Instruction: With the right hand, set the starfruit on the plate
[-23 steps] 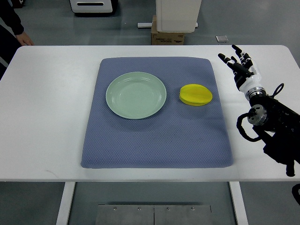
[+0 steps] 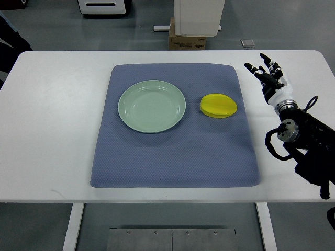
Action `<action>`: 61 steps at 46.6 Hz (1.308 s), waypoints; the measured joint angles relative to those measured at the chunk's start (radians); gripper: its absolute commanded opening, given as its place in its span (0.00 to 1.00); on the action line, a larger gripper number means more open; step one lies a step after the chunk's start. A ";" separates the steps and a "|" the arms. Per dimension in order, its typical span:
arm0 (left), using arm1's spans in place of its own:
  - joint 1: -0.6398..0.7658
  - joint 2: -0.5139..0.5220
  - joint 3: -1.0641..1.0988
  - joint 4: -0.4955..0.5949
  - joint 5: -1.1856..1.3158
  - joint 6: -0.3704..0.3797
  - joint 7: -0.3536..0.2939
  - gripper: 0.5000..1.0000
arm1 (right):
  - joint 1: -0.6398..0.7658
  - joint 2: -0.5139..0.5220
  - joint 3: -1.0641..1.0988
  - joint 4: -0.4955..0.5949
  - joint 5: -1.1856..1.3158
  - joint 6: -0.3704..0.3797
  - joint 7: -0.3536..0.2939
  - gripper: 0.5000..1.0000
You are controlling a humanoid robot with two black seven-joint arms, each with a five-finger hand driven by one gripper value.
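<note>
A lab or workshop: white table (image 2: 52, 130) on grey concrete floor (image 2: 63, 31), with equipment bases (image 2: 102, 6) behind.

Bare mat (image 2: 172, 157) between starfruit (image 2: 219, 105) and plate (image 2: 152, 106); seemingly unobstructed.

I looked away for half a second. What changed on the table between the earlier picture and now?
The right hand barely moved, fingers open, holding nothing. The person's hand at the far left corner is gone; only a dark sleeve shows. The starfruit, plate and mat stayed put.
</note>
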 measured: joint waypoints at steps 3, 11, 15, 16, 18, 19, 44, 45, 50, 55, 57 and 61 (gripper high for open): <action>0.000 0.000 0.000 0.000 0.000 0.000 0.000 1.00 | 0.000 0.001 0.000 0.000 0.000 0.000 0.000 1.00; 0.001 0.000 0.001 -0.001 0.000 -0.002 0.000 1.00 | -0.012 0.002 0.000 0.000 0.000 0.000 0.000 1.00; 0.000 0.000 0.001 -0.001 0.001 -0.002 0.000 1.00 | -0.012 0.002 0.000 0.000 0.000 0.000 0.000 1.00; 0.000 0.000 0.001 -0.001 0.001 -0.002 0.000 1.00 | -0.012 0.002 0.000 -0.001 0.000 0.000 0.000 1.00; 0.000 0.000 0.002 -0.002 0.001 -0.002 0.000 1.00 | -0.012 0.002 0.000 -0.001 0.000 0.000 0.000 1.00; 0.000 0.000 0.002 -0.002 0.001 -0.002 0.000 1.00 | -0.012 0.003 0.000 -0.001 0.000 0.000 0.000 1.00; 0.000 0.000 0.002 -0.002 0.001 -0.001 0.000 1.00 | -0.012 -0.005 0.000 -0.004 0.001 0.000 0.000 1.00; 0.000 0.000 0.002 -0.002 0.001 -0.001 0.000 1.00 | -0.012 -0.005 0.000 -0.004 0.001 0.000 0.000 1.00; 0.000 0.000 0.002 -0.002 0.001 -0.001 0.000 1.00 | -0.011 -0.006 0.001 -0.006 0.001 -0.001 0.002 1.00; 0.000 0.000 0.002 -0.002 0.001 -0.001 0.000 1.00 | -0.003 -0.005 0.021 -0.007 0.001 -0.001 0.004 1.00; 0.000 0.000 0.002 -0.002 0.001 -0.001 0.000 1.00 | -0.002 -0.005 0.031 -0.008 0.001 -0.001 0.009 1.00; 0.000 0.000 0.002 -0.002 0.001 -0.001 0.000 1.00 | 0.004 -0.004 0.041 -0.008 0.002 -0.001 0.034 1.00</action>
